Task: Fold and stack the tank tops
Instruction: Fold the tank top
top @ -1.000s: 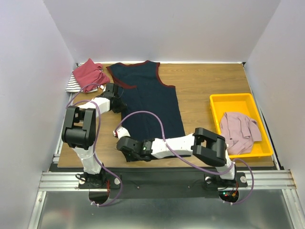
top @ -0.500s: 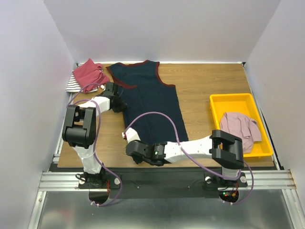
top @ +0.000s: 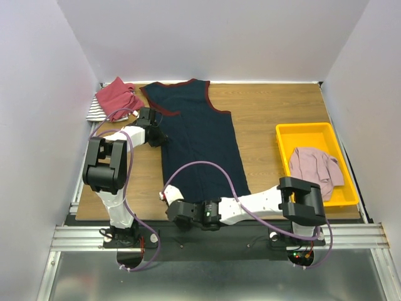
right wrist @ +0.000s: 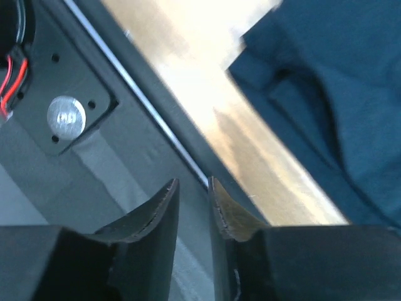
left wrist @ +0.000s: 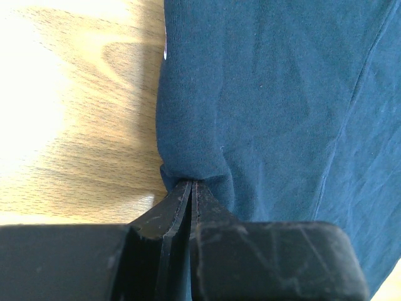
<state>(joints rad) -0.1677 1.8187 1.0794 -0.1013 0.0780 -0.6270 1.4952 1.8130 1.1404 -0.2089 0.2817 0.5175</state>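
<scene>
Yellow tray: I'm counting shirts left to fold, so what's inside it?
A crumpled pale pink tank top lies in the yellow tray, covering most of its near part; the far floor is bare. Anything beneath that cloth is hidden.

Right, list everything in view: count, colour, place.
navy tank top: one, navy with maroon trim, flat mid-table
red top: one, red, far left corner, atop striped top
striped top: one, black and white, under red top
pink top: one, pale pink, in the tray
tray: one, yellow, table's right side
table: one, brown, underneath
left gripper: one, black, shut on navy tank top's left edge
right gripper: one, black, slightly open, empty, table's near edge
</scene>
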